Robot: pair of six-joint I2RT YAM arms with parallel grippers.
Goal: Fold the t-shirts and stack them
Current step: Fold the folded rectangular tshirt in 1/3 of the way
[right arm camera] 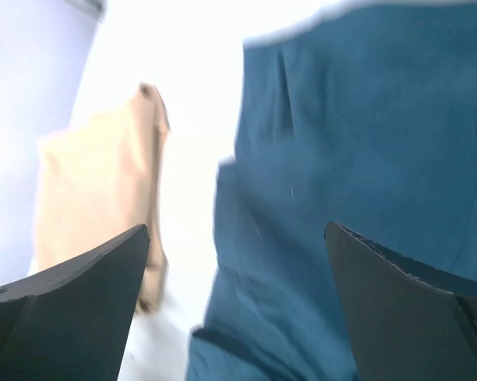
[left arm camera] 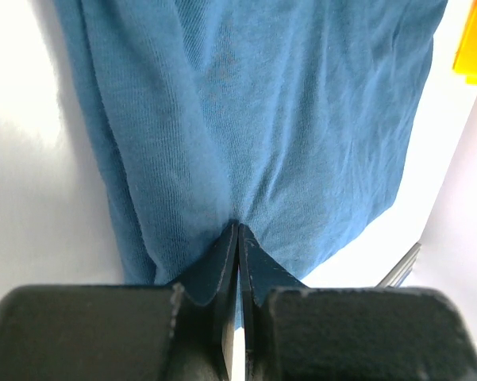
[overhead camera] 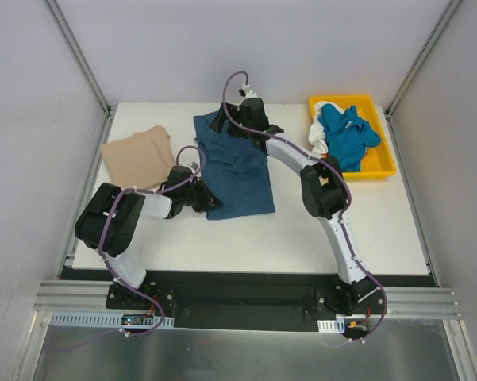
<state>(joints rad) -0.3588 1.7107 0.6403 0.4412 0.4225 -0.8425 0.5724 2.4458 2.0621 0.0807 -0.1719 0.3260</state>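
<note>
Now my left end effector is clenched on the near left corner of the large dark teal-blue cloth t-shirt, which lies spread mid-way across the white surface. My right end effector hangs released, jaws wide, over that shirt's far left part. A folded tan-beige t-shirt lies apart to the left. A crumpled brighter blue t-shirt sits in the yellow plastic tray.

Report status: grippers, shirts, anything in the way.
Left gripper shut on teal shirt, near-left corner; right gripper open over its far edge. Tan shirt folded at left. Blue shirt in tray. Nothing blocking.
</note>
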